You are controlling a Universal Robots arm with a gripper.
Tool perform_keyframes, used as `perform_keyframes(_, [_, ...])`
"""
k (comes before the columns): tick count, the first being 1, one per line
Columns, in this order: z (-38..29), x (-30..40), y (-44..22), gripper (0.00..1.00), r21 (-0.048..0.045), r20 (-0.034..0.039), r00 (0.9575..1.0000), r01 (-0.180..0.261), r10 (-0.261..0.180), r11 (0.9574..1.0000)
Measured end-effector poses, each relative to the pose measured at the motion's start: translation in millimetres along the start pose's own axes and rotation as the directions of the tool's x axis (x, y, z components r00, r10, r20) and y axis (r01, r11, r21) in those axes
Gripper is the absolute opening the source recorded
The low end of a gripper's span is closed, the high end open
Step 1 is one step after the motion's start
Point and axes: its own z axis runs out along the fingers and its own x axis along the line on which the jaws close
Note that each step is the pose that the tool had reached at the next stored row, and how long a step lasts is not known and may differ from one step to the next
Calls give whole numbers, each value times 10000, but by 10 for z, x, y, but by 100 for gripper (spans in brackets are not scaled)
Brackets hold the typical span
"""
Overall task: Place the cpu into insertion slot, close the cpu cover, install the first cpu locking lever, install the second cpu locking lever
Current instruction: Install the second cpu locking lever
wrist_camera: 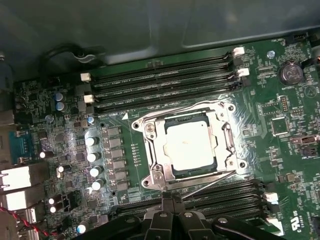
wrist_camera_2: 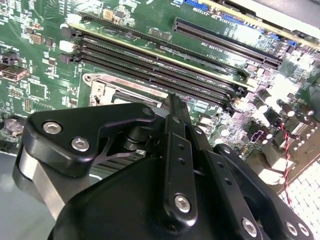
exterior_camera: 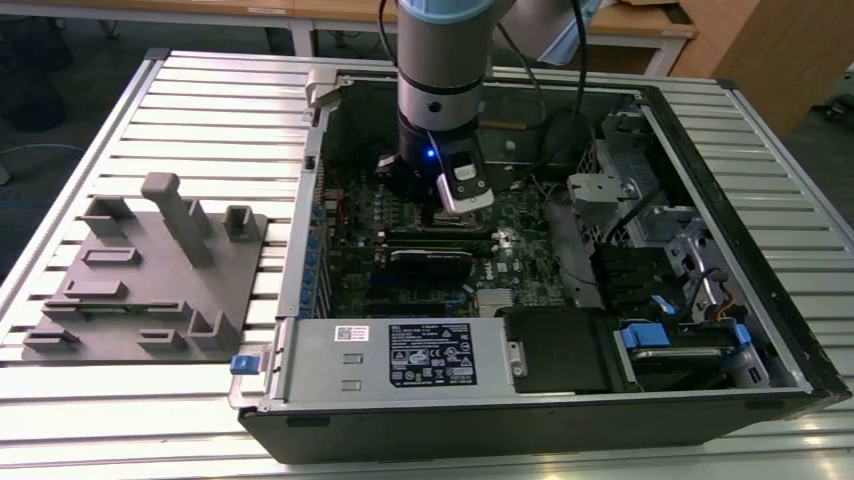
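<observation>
- Open computer case [exterior_camera: 561, 400] lies on a slatted metal bench [exterior_camera: 200, 100], toward the bench's edge at the exterior view's right; motherboard [exterior_camera: 400, 215] faces up inside.
- Grey moulded fixture block [exterior_camera: 147, 275] with upright posts sits on the bench beside the case, toward the edge at the exterior view's left.
- Arm [exterior_camera: 441, 60] reaches straight down into the case; end effector [exterior_camera: 461, 195] hangs low over the board's middle, near the far wall of the case.
- In the first wrist view the end effector [wrist_camera: 171, 202] has its two black fingertips pressed together, nothing between them. Tips sit just beside the socket's near edge, over the memory slots there.
- In the second wrist view the end effector [wrist_camera_2: 172, 100] shows the same narrow closed tip, pointing at the socket frame.
- The cpu [wrist_camera: 190, 146], pale silver square, lies flat in the insertion slot [wrist_camera: 167, 120], seated inside its dark surround.
- The cpu cover [wrist_camera: 156, 152], silver frame with square cut-out, is down flat around the chip.
- A thin locking lever [wrist_camera: 210, 182] angles out from the socket's corner on the end effector's side; whether it is latched, cannot tell.
- Rows of black memory slots [wrist_camera: 160, 82] flank the socket on two opposite sides.
</observation>
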Motion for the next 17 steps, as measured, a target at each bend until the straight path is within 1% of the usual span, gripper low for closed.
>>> perform_keyframes(3, [25, 4, -5, 10, 0, 0, 10000, -1, 1, 10000])
perform_keyframes(17, [61, 6, -8, 10, 1, 0, 10000, -1, 1, 10000])
